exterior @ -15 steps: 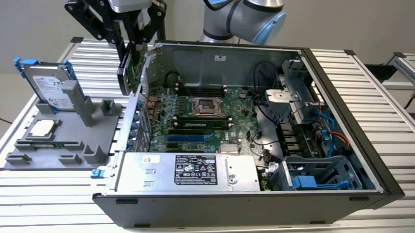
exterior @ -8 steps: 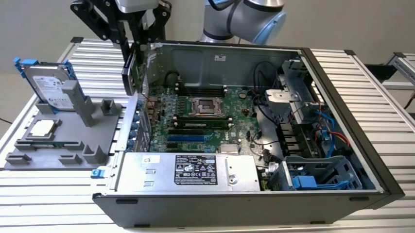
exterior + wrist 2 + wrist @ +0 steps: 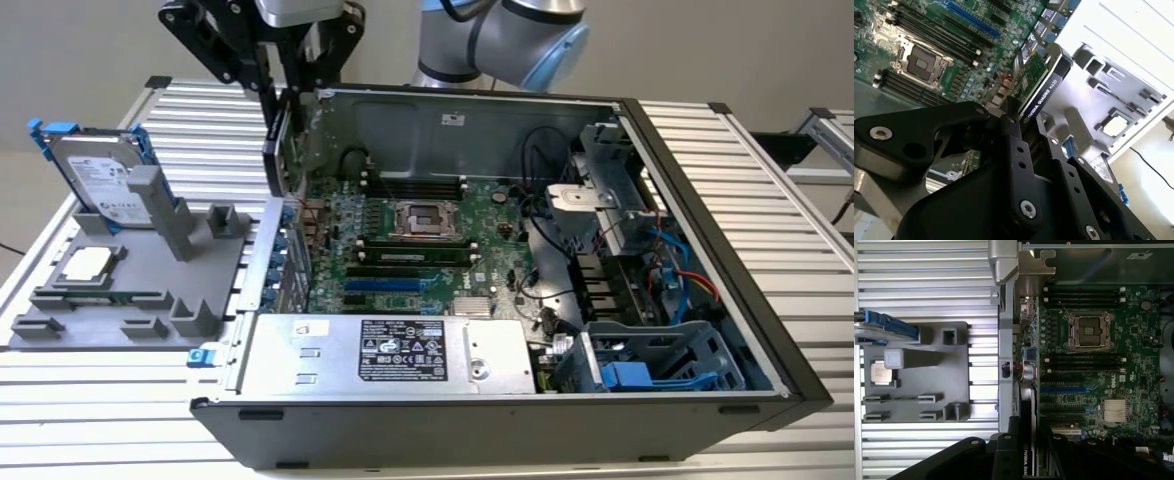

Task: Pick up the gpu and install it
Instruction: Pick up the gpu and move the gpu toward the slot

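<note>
Second wrist view gives the closest look at my grip. My gripper (image 3: 1026, 120) is clenched on the gpu (image 3: 1040, 82), with both black fingers (image 3: 1015, 145) pinching the card across its thin body. Only the card's thickness separates my jaws. The card stands on edge, its green board on one face and its black edge strip toward the camera.

In the exterior view my gripper (image 3: 291, 95) hangs over the far corner of the open computer case (image 3: 467, 430), on the exterior view's left. The gpu (image 3: 276, 145) hangs from it along the case wall that faces the grey fixture (image 3: 134, 310), lifted above the motherboard (image 3: 387, 270).

In the first wrist view the gpu (image 3: 1025, 405) runs edge-on just inside that wall, beside the blue slot (image 3: 1064, 389) and away from the CPU socket (image 3: 1090, 330).

The fixture sits on the slatted table (image 3: 747, 170) beside the case. A hard drive (image 3: 100, 175) with blue rails stands at its far corner.
</note>
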{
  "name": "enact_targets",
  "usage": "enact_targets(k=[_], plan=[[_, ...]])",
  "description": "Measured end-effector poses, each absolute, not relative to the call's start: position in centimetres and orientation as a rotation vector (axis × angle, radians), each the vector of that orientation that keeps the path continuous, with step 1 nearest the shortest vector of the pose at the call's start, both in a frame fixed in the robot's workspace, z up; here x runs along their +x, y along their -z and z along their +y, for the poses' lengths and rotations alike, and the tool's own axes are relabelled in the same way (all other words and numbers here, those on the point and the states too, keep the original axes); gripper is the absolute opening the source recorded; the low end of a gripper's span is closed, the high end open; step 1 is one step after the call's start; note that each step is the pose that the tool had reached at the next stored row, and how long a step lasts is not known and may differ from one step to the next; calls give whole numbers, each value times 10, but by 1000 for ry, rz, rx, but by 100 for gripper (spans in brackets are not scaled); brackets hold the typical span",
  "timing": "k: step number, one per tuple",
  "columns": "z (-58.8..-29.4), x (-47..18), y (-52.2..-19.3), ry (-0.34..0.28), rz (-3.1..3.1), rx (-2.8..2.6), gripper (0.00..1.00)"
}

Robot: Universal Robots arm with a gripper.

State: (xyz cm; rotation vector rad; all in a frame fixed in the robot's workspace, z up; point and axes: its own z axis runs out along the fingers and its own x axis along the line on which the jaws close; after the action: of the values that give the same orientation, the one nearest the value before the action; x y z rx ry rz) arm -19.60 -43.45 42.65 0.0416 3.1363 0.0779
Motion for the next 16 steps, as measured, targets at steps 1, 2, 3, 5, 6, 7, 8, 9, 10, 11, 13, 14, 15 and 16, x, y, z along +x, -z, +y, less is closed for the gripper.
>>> enact_targets(k=[1,2,3,5,6,7,8,9,10,11,13,14,15,16], plan=[[-434,-195,-426,-78,3136,41,0],[-434,-194,-427,-78,3136,41,0],[-434,-193,-426,-78,3136,40,0],[-434,-190,-427,-78,3136,39,0],[-434,-189,-427,-78,3136,39,0],[-434,-188,-426,-78,3136,38,0],[-434,-187,-426,-78,3136,38,0],[-434,-186,-427,-78,3136,37,0],[-434,-185,-426,-78,3136,37,0],[-434,-183,-427,-78,3136,36,0],[-434,-181,-427,-78,3136,36,0],[-434,-180,-426,-78,3136,35,0],[-434,-179,-427,-78,3136,35,0],[-434,-178,-426,-78,3136,34,0]])
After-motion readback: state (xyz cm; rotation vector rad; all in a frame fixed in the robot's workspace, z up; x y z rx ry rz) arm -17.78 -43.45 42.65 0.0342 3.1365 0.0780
